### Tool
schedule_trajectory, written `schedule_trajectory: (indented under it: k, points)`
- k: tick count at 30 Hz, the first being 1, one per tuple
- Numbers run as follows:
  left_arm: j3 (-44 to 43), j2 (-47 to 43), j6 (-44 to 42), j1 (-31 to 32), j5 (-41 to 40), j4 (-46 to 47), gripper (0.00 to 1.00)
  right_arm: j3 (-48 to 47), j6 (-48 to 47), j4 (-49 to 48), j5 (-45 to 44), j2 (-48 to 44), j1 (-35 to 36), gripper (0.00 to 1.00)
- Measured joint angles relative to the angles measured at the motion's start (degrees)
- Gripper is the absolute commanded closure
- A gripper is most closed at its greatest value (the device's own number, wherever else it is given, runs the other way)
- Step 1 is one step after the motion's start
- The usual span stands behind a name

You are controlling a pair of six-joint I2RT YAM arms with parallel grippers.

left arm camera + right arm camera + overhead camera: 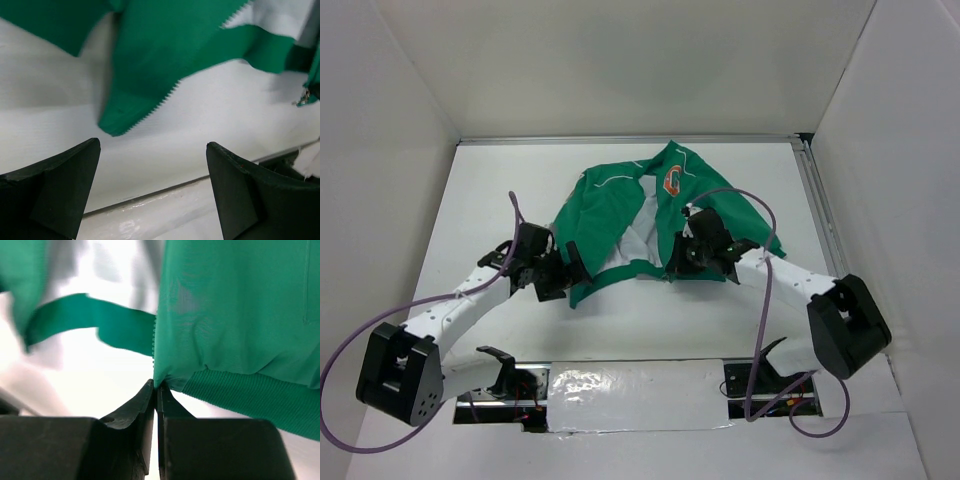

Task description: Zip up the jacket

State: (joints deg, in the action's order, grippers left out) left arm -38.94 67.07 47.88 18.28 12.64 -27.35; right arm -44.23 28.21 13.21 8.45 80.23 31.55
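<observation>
The green jacket [620,215] lies unzipped on the white table, white lining showing, orange-and-white letter patch [672,181] on its chest. My left gripper [560,272] is open and empty, just near of the jacket's left bottom hem; in the left wrist view its fingers [55,185] frame bare table, with a green hem corner and zipper teeth [145,107] beyond. A small metal zipper pull [302,98] shows at the right. My right gripper [678,262] is shut on the bottom corner of the jacket's right front panel [159,382], beside the zipper teeth and ribbed hem [250,397].
White walls enclose the table on three sides. A metal rail [820,210] runs along the right edge. A reflective taped strip [640,390] lies at the near edge between the arm bases; it also shows in the left wrist view [165,210]. Purple cables loop over both arms.
</observation>
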Motion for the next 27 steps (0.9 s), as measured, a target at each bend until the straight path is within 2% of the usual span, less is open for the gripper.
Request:
schedule_trajectory:
  k: [9,15,19,24,27]
  points:
    - [-0.4,-2.2,-5.6,12.5,11.4,13.2,0.01,1.5,3.4,-6.2,5.4,-6.1,-0.7,0.90]
    - [-10.2,12.5,-6.4,20.1,11.7,19.0,0.08,1.7,7.3,-6.4,5.9,-6.8,-0.6,0.92]
    - [-15.0,18.1,-7.7,22.2,10.3,21.8,0.11,2.4,8.7,-6.3,5.9,-8.4,-0.3,0.93]
    - [-17.2,21.1,-8.9,22.9,9.3,23.8,0.21,2.4,9.9,-6.4,5.9,-8.9,-0.1,0.93]
    - [-18.2,23.2,-9.1,22.9,8.2,24.5,0.36,2.4,9.9,-6.3,6.0,-8.9,0.0,0.93]
